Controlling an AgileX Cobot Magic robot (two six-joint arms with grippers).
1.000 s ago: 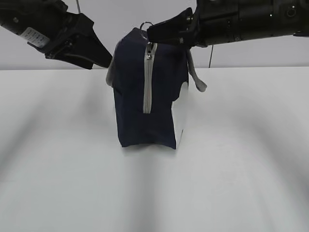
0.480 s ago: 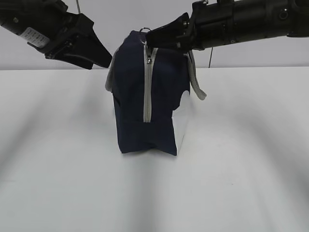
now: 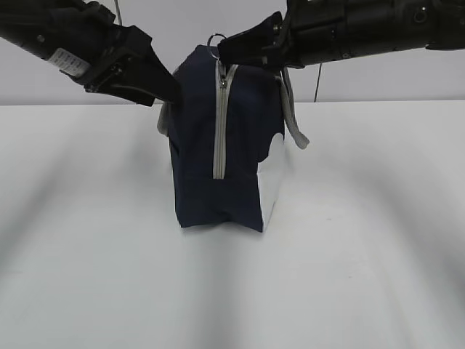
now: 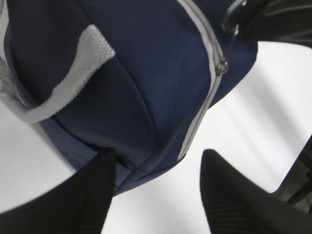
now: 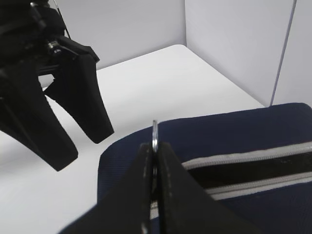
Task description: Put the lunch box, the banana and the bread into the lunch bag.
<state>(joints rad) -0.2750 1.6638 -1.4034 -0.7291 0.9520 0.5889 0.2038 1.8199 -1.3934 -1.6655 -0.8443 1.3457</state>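
— What's happening on the bench (image 3: 87,276) right now?

— A dark navy lunch bag (image 3: 200,145) stands on end in the middle of the white bench. The right end effector (image 5: 155,151) is pinched closed on the zipper's ring pull (image 5: 154,134) at the top of the bag. The left end effector (image 4: 158,187) sits against the bag's upper left side, its fingers spread apart with nothing between them.

— So which step is this?

— I'd judge it's zipper work. The right wrist view shows a dark gap between the grey zipper (image 3: 220,123) tapes on top, so part of it is open. From the front it looks closed down the near face.

— And the lunch box, banana and bread?

— None of them shows in any view.

— What comes next?

— Probably the left end effector steadies the fabric while the right draws the ring along the track.

— Any writing?

— A small white label (image 3: 67,62) on the left arm, too blurred to read.
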